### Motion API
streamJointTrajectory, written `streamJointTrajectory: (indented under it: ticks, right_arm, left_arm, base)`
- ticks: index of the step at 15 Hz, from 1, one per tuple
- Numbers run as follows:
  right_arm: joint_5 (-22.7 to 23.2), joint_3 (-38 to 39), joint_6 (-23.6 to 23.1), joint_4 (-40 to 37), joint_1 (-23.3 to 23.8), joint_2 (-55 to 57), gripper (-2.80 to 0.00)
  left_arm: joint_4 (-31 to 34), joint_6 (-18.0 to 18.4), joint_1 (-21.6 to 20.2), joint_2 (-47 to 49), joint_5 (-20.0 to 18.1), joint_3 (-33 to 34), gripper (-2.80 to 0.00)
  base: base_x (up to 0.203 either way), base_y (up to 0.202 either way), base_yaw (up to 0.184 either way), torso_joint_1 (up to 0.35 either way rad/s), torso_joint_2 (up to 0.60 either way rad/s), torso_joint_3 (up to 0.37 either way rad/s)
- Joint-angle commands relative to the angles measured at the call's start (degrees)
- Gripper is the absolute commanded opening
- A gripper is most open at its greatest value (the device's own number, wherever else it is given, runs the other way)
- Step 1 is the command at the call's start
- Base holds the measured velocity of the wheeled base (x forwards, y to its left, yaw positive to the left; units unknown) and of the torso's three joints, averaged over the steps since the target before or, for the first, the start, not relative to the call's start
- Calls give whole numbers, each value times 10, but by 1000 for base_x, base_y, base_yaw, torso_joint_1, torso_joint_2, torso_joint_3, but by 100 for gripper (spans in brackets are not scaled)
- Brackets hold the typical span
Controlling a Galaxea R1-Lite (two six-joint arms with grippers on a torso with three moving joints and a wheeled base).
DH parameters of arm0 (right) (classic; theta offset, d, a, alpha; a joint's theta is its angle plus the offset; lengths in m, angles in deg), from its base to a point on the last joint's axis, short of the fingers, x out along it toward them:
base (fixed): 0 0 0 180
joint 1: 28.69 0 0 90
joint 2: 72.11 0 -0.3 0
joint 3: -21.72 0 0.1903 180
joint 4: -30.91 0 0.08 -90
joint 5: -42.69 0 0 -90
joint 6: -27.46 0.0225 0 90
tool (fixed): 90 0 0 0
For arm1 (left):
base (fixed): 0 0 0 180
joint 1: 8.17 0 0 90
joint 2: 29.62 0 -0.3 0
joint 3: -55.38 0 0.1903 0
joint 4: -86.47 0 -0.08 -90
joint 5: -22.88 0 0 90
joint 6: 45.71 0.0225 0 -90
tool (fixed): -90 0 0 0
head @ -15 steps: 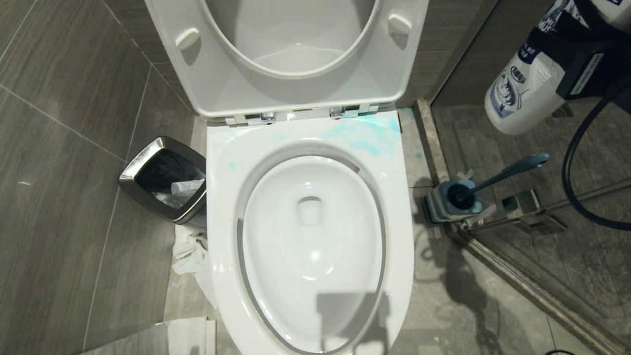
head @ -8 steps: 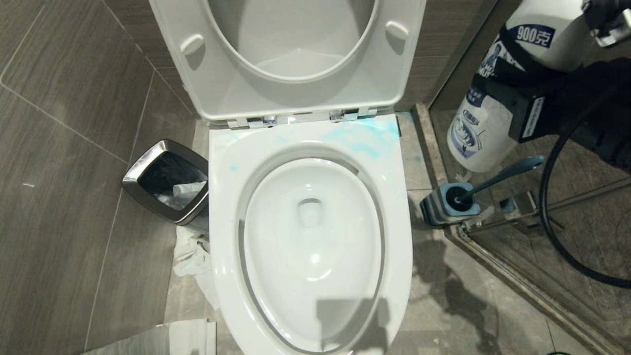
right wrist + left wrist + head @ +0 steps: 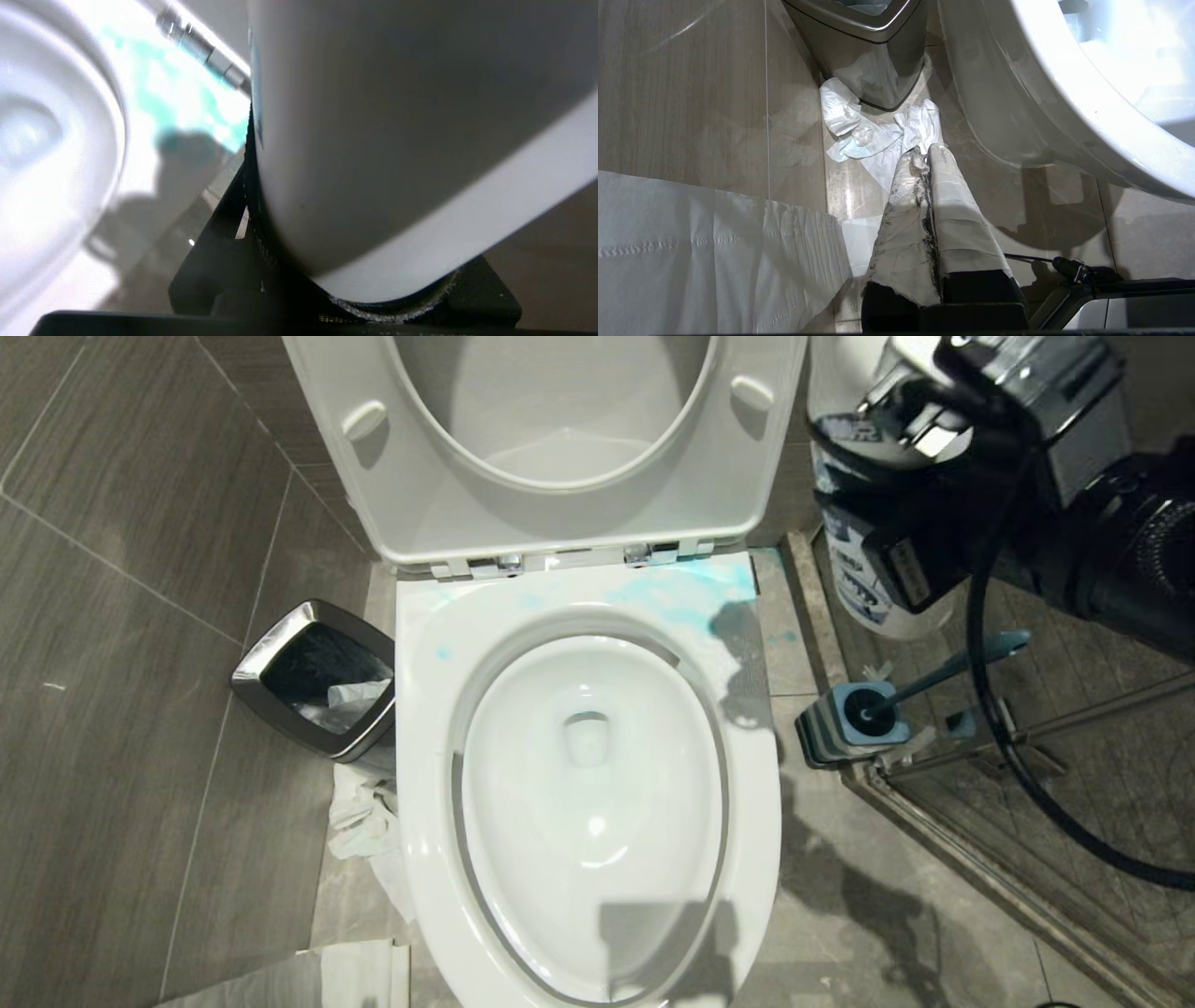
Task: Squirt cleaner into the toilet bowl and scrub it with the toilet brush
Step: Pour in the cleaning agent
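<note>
Floor: grey wood-grain tiles [image 3: 121,616] around a white toilet; a glass shower partition with a metal track on the right side
Toilet bowl [image 3: 588,784]: glossy white, seat and lid [image 3: 551,439] raised upright; blue smears [image 3: 681,593] on the ledge behind the opening, toward the right; a shadow lies over the right end of the smears
Cleaner [image 3: 864,588]: white bottle with blue print, held up beside the raised lid, to the right of the toilet; its cap is not visible; in the right wrist view its white body [image 3: 397,140] fills most of the picture
Right gripper [image 3: 896,537]: partly open jaws clamped around the bottle's body; a black cable loops down from the arm
Toilet brush [image 3: 952,663]: blue-grey handle leaning to the right out of its striped base [image 3: 836,723]; it stands on the floor just right of the toilet, below the bottle
Left gripper [image 3: 924,154]: low beside the toilet's outer wall, taped fingers pressed together, holding nothing
Waste bin [image 3: 313,677]: steel-rimmed, left of the toilet; crumpled white paper [image 3: 873,133] on the floor at its foot
</note>
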Motion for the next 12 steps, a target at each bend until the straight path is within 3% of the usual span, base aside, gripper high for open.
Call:
streamJointTrajectory:
  ticks: [1, 7, 12]
  right_arm:
    - [-49, -28, -86, -19, -40, 41, -280]
    - [-141, -50, -228, -16, -79, 98, -280]
    - [-185, -72, -309, -18, -123, 130, -280]
  left_arm:
    - [0, 1, 0, 0, 0, 0, -280]
    - [0, 1, 0, 0, -1, 0, -280]
    - [0, -1, 0, 0, 1, 0, -280]
  base:
    - [0, 0, 0, 0, 0, 0]
    - [0, 0, 0, 0, 0, 0]
    - [0, 0, 0, 0, 0, 0]
